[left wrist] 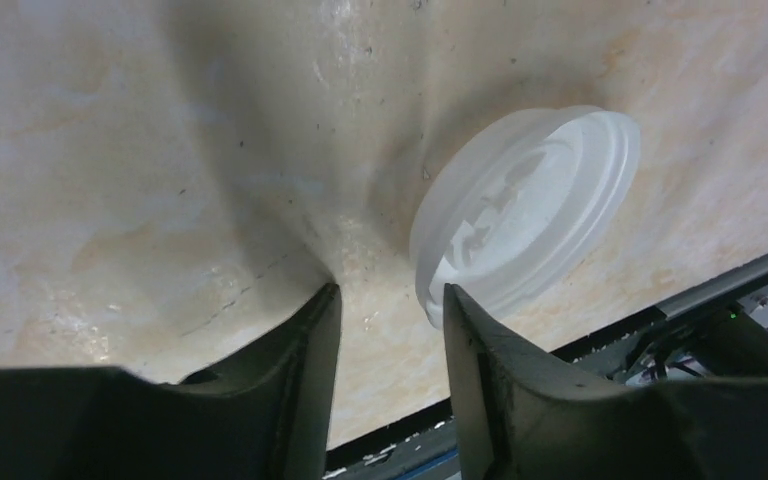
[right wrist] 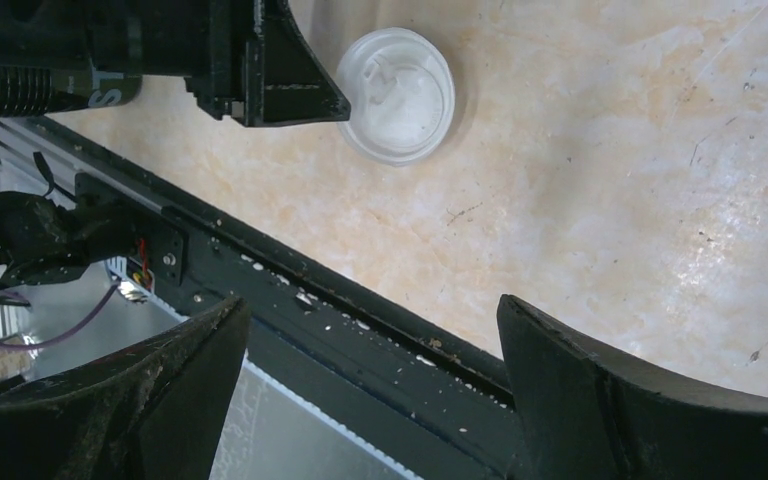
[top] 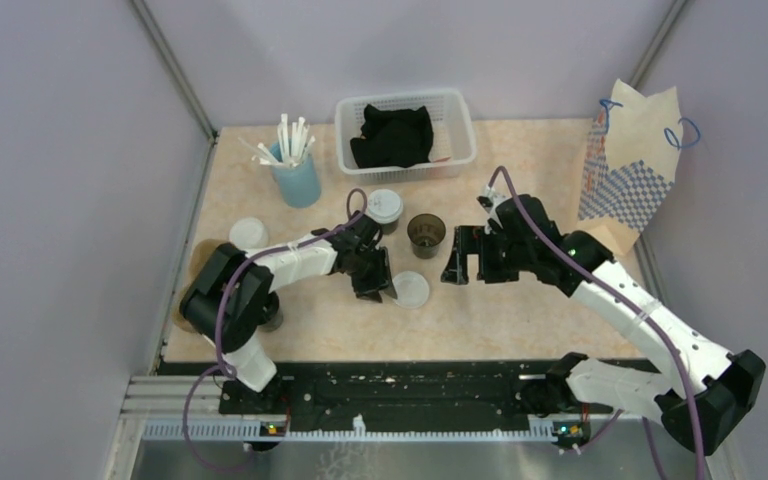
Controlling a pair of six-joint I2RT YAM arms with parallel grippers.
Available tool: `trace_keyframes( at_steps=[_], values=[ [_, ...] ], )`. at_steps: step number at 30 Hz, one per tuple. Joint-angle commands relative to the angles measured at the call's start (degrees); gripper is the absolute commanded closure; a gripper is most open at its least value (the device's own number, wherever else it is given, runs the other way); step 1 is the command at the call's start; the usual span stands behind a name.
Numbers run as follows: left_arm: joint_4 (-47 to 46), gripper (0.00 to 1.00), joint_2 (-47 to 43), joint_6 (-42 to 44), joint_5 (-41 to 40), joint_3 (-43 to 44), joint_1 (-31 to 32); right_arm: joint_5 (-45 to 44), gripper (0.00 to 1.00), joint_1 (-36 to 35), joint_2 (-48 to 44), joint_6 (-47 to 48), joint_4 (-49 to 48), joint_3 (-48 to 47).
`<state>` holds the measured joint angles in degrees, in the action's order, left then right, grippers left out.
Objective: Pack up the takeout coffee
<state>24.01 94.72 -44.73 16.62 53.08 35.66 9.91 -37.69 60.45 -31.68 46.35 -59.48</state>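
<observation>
— Two grippers are in view; how are they set?

— The left gripper (top: 372,285) is held low over the middle of the worktop (top: 520,310), its fingers (left wrist: 295,380) narrowed to a slim gap. Only bare surface and the rim of a translucent lid are seen in that gap, and nothing is pinched. The lid (left wrist: 525,205) lies flat just beside one finger; whether it is touched cannot be told. The right gripper (top: 465,268) is spread wide, with nothing between its fingers (right wrist: 600,400).

— What room is available around them?

— Open surface is found between the lid and the near edge, and on toward the near right corner. The far edge is taken up by a blue cup of straws (top: 295,178) and a white basket (top: 405,135). A paper bag (top: 628,165) is stood at the right edge.

— And the coffee?

— A pale cup (top: 384,207) is stood upright just behind the left gripper, on the far-edge side, long axis vertical, top upward. A dark open cup (top: 426,233) is stood just beside it. A second pale round top (top: 248,233) is seen near the left edge. The brown carrier (top: 197,258) is largely hidden under the left arm (top: 290,262) there.
</observation>
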Motion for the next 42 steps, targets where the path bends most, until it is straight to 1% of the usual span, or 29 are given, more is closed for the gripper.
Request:
trace_keyframes(
  at_steps=[1,4,8,10,11,12,14,16,17,19,20,22,24,26,28,29,30,32,33,35,38,42],
  values=[
    [-3.6,0.55,2.7,0.7,-3.7,3.6,1.6,-0.8,0.06,-0.1,-1.7,-0.2,-0.2,-0.6],
    [-2.3,0.69,4.5,2.3,-5.6,5.9,1.7,-0.8,0.06,0.0,-1.6,0.6,0.1,-1.2],
    [-1.4,0.88,5.2,2.4,-6.0,7.1,1.7,-0.6,0.06,0.0,-1.4,1.4,0.5,-1.9],
    [1.9,0.99,4.7,2.6,-5.0,8.4,1.7,-0.8,0.06,-0.1,-1.5,1.9,1.0,-2.2],
    [3.5,1.0,3.7,2.4,-4.2,8.8,1.7,-1.0,0.06,0.0,-1.5,2.5,1.4,-2.7],
    [4.6,1.0,2.0,2.1,-2.2,8.8,1.4,-1.0,0.06,0.0,-1.5,3.4,1.9,-3.2],
    [4.9,1.0,-2.6,0.8,4.9,7.8,0.5,-0.5,0.05,-0.1,-2.1,5.5,2.8,-4.5],
    [2.2,1.0,-8.1,-2.9,15.9,6.6,-0.9,1.4,0.04,0.0,-3.5,7.8,2.4,-6.1],
    [-1.5,1.0,-10.7,-6.0,21.5,5.6,-1.4,2.9,0.03,-0.1,-4.2,8.7,1.6,-6.5],
    [-13.5,1.0,-15.2,-14.1,30.7,2.5,-1.9,6.7,0.03,0.0,-5.7,8.8,-1.0,-8.0],
    [-21.1,1.0,-17.0,-19.1,34.2,1.5,-2.1,8.6,0.02,0.0,-6.2,8.0,-2.7,-9.0],
    [-38.3,1.0,-19.3,-28.3,37.9,-0.2,-2.1,11.2,0.01,-0.1,-6.8,4.5,-6.8,-11.2],
    [-53.3,1.0,-19.5,-35.7,39.7,-0.4,-2.2,13.9,0.01,-0.1,-6.8,0.4,-12.7,-13.4],
    [-65.0,1.0,-18.2,-43.2,40.1,0.0,-2.3,15.1,0.01,0.0,-5.8,-4.2,-17.4,-16.0],
    [-77.9,1.0,-16.2,-51.1,38.5,0.1,-2.3,18.3,0.01,0.0,-3.5,-6.4,-20.8,-19.6],
    [-87.0,1.0,-14.8,-55.3,37.4,0.2,-2.2,18.8,0.01,0.0,-2.6,-7.5,-21.7,-21.4],
    [-93.6,1.0,-13.3,-59.2,36.3,0.4,-2.2,19.2,0.01,0.1,-1.8,-8.2,-22.5,-23.1],
    [-103.9,1.0,-10.3,-66.0,34.5,1.3,-2.2,19.5,0.01,0.5,-1.1,-8.9,-24.5,-25.3],
    [-108.0,1.0,-8.8,-68.7,33.8,1.9,-2.3,19.4,0.01,0.9,-1.1,-9.2,-25.4,-25.9],
    [-111.1,1.0,-7.4,-71.2,32.9,2.5,-2.2,20.2,0.01,1.5,-0.8,-10.4,-27.5,-26.1],
    [-111.4,1.0,-6.9,-71.4,33.0,3.0,-2.3,22.5,0.01,1.8,-0.4,-12.8,-31.5,-24.7],
    [-112.2,1.0,-6.6,-72.4,34.0,4.0,-2.5,18.1,0.01,2.7,-2.5,-10.5,-28.3,-23.9]
  ],
)
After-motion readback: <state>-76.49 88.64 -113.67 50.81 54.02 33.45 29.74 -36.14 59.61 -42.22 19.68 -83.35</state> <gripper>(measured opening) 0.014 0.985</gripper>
